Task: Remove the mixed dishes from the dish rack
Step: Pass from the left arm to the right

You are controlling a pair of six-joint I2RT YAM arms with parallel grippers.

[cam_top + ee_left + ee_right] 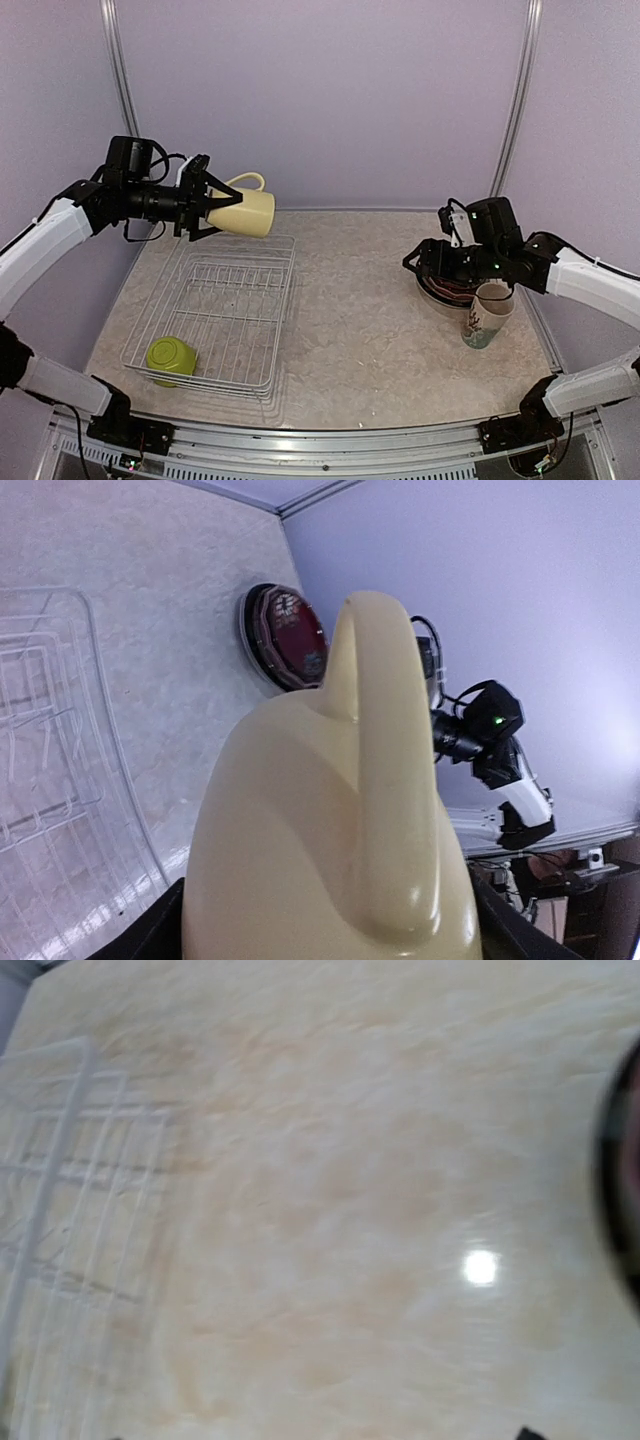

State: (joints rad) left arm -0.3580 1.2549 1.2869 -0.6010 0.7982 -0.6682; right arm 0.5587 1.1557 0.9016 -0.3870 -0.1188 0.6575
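1. Holding the pale yellow mug [247,212] on its side, the left jaws are clamped on the end of it nearest the wrist. The handle is turned upward. The mug hangs in the air above the far edge of the dish rack [215,320] and touches nothing else.
2. I judge that this height is chosen so that the mug passes over the raised wire sides and the upright prongs without catching on them.
3. The lime-green bowl [172,358] lies in the near left corner of the dish rack. It is the only dish I can see inside, so the unloading looks nearly finished.
4. On the right side of the worktop [360,330] there is a stack of plates [440,295], and the left wrist view shows a dark red one on top. The white floral mug [487,315] stands upright just beside the stack. This seems to be the place for unloaded dishes.
5. The right arm [585,278] hangs over the stack of plates. The right jaws are apart, though the right wrist view is blurred and barely shows them.
6. The yellow mug probably belongs beside the floral one. It must first be turned upright, and the right arm stands close to that spot, so the two arms could meet there.
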